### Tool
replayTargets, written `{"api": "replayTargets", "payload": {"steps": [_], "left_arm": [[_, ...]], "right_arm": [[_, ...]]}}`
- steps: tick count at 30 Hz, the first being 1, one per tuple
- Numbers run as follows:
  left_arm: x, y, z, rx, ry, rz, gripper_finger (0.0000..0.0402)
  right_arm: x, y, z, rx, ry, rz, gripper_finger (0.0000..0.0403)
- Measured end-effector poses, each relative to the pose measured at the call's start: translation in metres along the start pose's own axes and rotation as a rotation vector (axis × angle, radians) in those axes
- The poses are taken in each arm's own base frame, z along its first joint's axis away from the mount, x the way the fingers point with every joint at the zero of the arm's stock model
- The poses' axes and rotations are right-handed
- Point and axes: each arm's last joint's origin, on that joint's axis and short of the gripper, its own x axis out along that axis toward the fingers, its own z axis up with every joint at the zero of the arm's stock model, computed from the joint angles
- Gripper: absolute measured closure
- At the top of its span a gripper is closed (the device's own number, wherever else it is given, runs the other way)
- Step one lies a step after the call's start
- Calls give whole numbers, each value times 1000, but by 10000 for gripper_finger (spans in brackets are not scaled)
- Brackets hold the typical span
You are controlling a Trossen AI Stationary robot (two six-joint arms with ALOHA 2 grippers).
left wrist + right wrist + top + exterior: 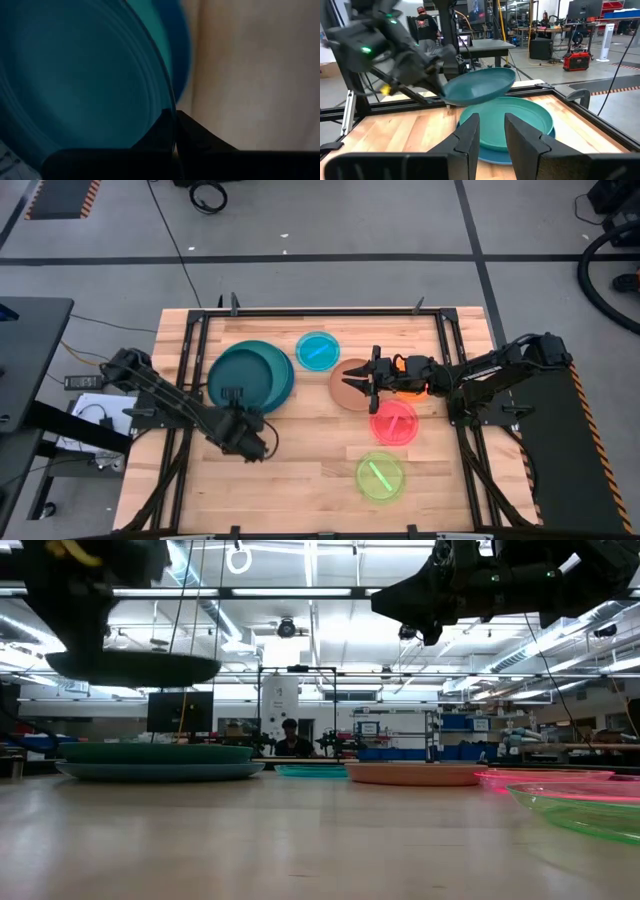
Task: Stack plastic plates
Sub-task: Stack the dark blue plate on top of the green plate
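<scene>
A dark-teal plate [480, 85] hangs tilted over the stack at the table's far left, where a teal plate [512, 120] lies on a blue plate [184, 55]. My left gripper [236, 396] is shut on the dark-teal plate's near rim. My right gripper [492, 132] stands open and level, high above the brown plate [348, 392] at mid table, touching nothing. The cyan plate [318, 351], pink plate [393, 422] and lime plate [380, 476] lie flat on the wood. My left gripper pinches the dark-teal plate's rim [172, 114] between its two fingers, one above the rim and one below. The fingers slant down from the table's near left. The plate is lifted clear of the stack [130, 668], its far edge higher than the held edge.
An orange plate [410, 385] shows partly under my right arm. A dark metal frame [300, 311] runs along the table's edges. Bare wood lies at the table's near left. A person [290, 738] stands in the room far behind the table.
</scene>
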Motion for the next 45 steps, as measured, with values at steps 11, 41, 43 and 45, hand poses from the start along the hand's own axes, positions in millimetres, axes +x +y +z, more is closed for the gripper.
{"api": "replayTargets", "payload": {"steps": [11,41,43,45], "left_arm": [[68,16,-2,76,35,-25,388],[102,61,-9,11,-61,-280,388],[101,60,-9,2,-65,-281,385],[101,59,-8,-41,-72,-257,375]], "right_arm": [[0,0,0,0,-5,-2,302],[-1,9,-1,-3,3,36,302],[-1,9,-1,-5,1,33,302],[-1,9,-1,-6,2,33,302]]}}
